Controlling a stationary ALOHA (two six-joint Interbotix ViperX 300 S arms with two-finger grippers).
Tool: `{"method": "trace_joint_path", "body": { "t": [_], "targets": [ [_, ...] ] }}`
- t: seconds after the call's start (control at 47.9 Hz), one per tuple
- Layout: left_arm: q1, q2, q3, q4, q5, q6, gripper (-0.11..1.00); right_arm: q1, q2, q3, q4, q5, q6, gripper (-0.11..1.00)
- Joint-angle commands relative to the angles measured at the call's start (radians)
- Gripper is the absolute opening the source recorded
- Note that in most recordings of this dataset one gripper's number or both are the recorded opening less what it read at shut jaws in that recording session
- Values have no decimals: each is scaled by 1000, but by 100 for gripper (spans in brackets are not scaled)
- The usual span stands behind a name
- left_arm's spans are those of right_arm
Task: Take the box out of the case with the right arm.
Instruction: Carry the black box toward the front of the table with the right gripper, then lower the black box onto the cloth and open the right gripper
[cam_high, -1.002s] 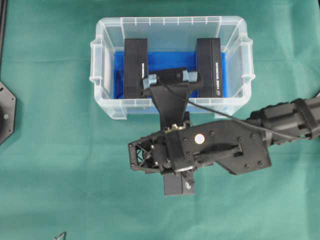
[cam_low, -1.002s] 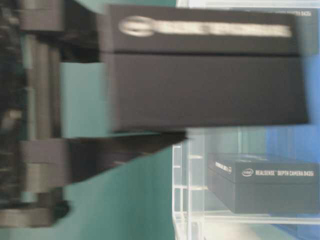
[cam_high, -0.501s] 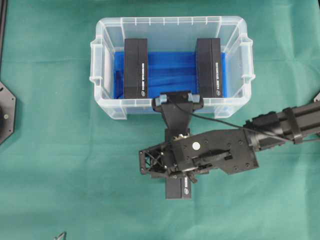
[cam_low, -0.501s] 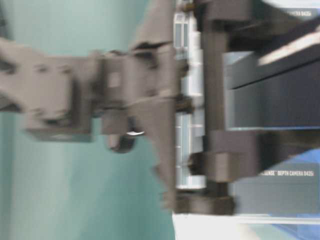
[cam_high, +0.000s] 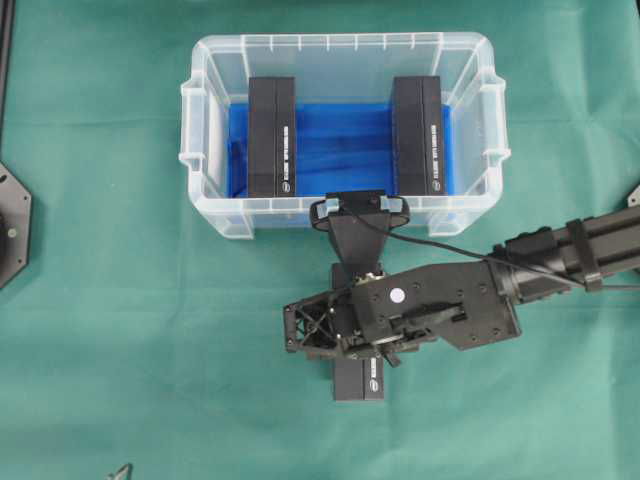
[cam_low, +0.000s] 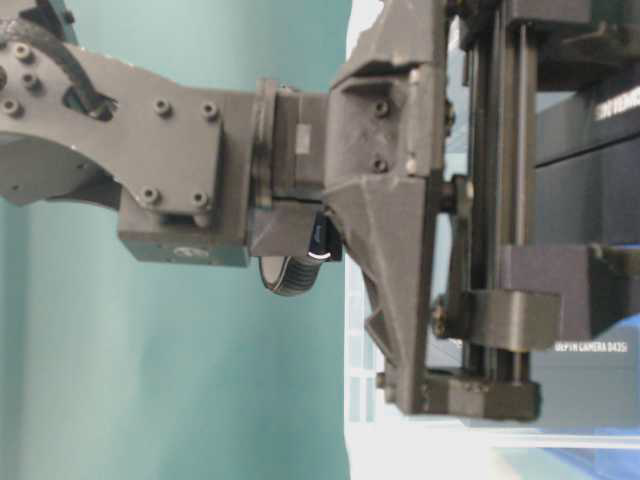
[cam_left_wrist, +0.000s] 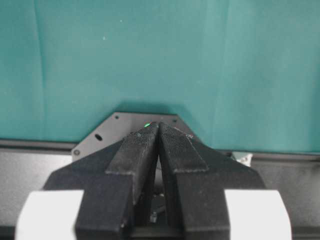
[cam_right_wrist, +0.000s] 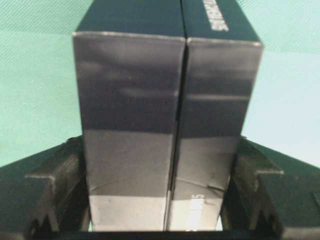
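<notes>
Right gripper (cam_high: 358, 352) clamped on a black box (cam_high: 359, 380) over green cloth (cam_high: 120, 300), clear case (cam_high: 205, 205) holding two boxes (cam_high: 271, 137), left gripper (cam_left_wrist: 158, 150) pressed together.

All-black right arm (cam_high: 560, 255) with lattice-truss end effector (cam_high: 358, 352), looping black cable, visible screws, one white dot

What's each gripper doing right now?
Left gripper: shut, holding nothing.
Right gripper: shut on the black box, outside the case.
</notes>
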Motion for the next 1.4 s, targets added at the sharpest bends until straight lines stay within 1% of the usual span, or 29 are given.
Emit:
{"method": "trace_joint_path", "body": {
  "t": [0.0,0.167,0.209,0.292,0.355,0.564,0.71,0.856,1.044,1.169,1.232,1.378],
  "targets": [
    [-2,2,-26,2,-2,2,0,5,-26,-14,2,-3,-5,66],
    [-2,-3,-25,2,-2,2,0,11,-26,-14,3,-5,-8,66],
    [-2,-5,-25,2,-2,2,0,12,-26,-14,2,-6,-8,70],
    [-2,-6,-25,2,-2,2,0,14,-26,-21,2,-8,-9,87],
    [-2,-5,-25,2,-2,2,0,14,-28,-25,2,-6,-9,94],
    [-2,-3,-25,2,-2,0,0,14,-35,-28,0,3,-8,91],
    [-2,-3,-25,2,-2,0,0,15,-54,-41,-5,34,-5,91],
    [-2,-3,-25,2,-2,0,0,14,-77,-92,-26,117,2,90],
    [-2,-5,-25,2,-2,0,0,11,-94,-215,-78,279,-3,90],
    [-2,-5,-25,2,-2,0,0,9,-97,-290,-91,373,-14,90],
    [-2,-5,-25,2,-2,0,0,8,-97,-302,-92,394,-18,90],
    [-2,-5,-25,2,-2,0,0,8,-97,-302,-100,394,-21,90]
  ]
}}
